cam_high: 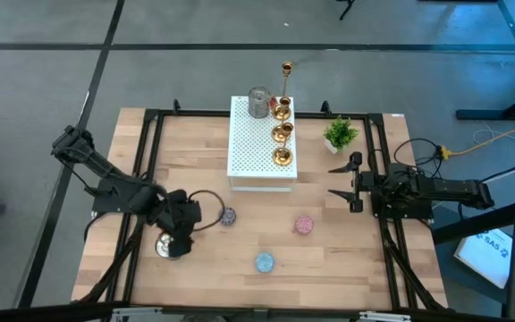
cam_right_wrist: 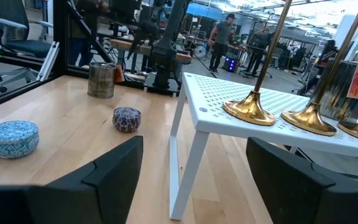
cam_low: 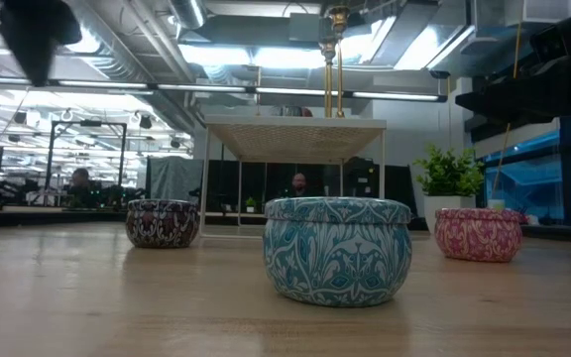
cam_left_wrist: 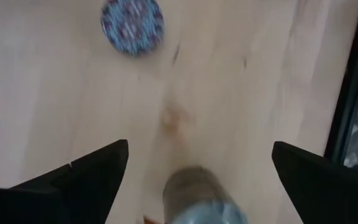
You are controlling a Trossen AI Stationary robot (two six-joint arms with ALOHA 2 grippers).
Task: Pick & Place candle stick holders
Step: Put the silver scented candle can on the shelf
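Standing upright, silvery cup (cam_high: 164, 244), left claw (cam_high: 179, 243) open

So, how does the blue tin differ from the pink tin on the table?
The blue tin has a teal and white pattern; the pink tin has a pink and white one. In the high view, the blue tin lies nearer the front edge, the pink tin nearer the white perforated stand. Both are round, lidded and upright.

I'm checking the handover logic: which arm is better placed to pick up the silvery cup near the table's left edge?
Left. Its open end effector hangs right above the silvery cup, while the right end effector waits across the table by the potted plant.
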